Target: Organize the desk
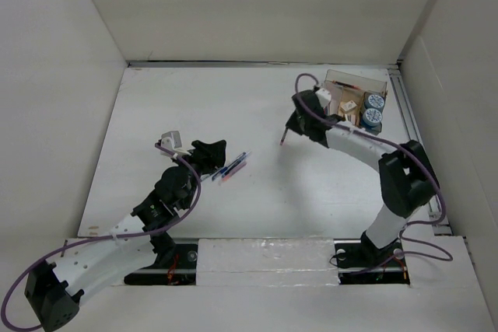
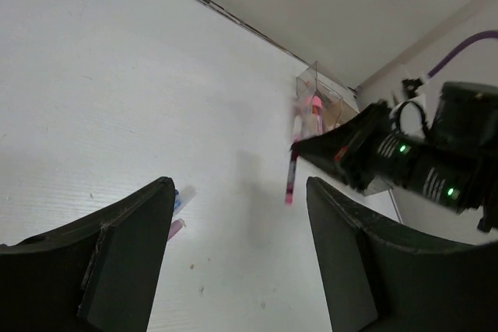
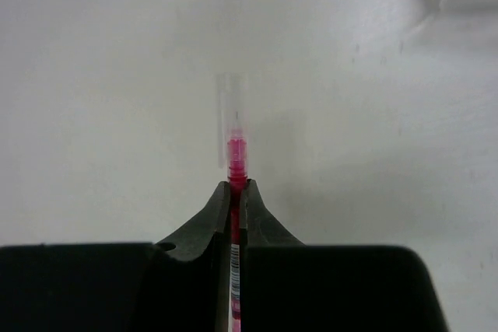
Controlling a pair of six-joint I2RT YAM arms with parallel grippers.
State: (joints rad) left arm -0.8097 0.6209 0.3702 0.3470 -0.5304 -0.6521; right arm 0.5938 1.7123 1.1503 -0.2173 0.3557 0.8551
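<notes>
The desk (image 1: pixel 257 200) is a wide white tabletop. My right gripper (image 1: pixel 296 125) is shut on a red pen (image 1: pixel 284 138) beside the clear tray. In the right wrist view the jaws (image 3: pixel 237 186) pinch the pen (image 3: pixel 236 153), and its clear cap sticks out past the tips. The left wrist view shows that pen (image 2: pixel 291 180) hanging tilted from the right gripper (image 2: pixel 307 148), its lower end close to the desk (image 2: pixel 117 75). My left gripper (image 1: pixel 214 153) stands open over a few loose pens (image 1: pixel 233 167), with nothing between its fingers (image 2: pixel 240 188).
A clear compartmented tray (image 1: pixel 356 83) at the back right holds blue-capped items and small tan pieces. Pen ends (image 2: pixel 177 215) peek out beside the left finger. White wall panels (image 1: pixel 257 5) enclose the desk on three sides.
</notes>
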